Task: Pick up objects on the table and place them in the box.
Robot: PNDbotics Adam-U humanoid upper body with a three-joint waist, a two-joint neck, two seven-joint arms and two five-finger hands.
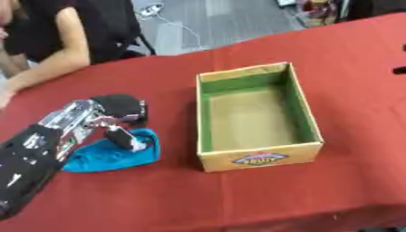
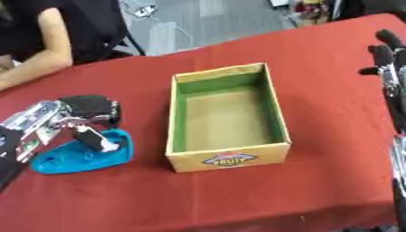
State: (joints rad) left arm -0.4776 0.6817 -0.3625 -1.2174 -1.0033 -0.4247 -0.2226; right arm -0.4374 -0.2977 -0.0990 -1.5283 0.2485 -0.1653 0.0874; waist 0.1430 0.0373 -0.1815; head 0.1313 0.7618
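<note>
Teal-blue object (image 2: 75,158), a flat wedge-like shape that looks like moulded plastic, lies on the red tablecloth (image 1: 238,199) directly under the left hand (image 1: 111,120), well to the left of the open cardboard box (image 1: 258,156). The hand's fingers curl downward over it, with the thumb (image 1: 123,138) pressed onto its upper face and the dark fingertips (image 1: 119,105) bent past its far edge, so the hand appears to be closing on the object, though whether it has truly pinched it is hard to say. Judging by the thin, stiff outline and the small dimples on its surface in the right eye view, it is probably light and rigid, perhaps a little slick; a hold across the broad end nearest the thumb, with fingers hooked under the far rim, seems the safest, since its low profile leaves little to catch between fingertips and cloth. What the object actually is cannot be made out, and the part beneath the palm is hidden. The box interior looks bare, with green inner walls and a label on the near face whose text reads 'FRUIT'. The right hand (image 2: 384,54) shows only at the right edge of the right eye view, fingers up and fairly straight, partly cut off.
</note>
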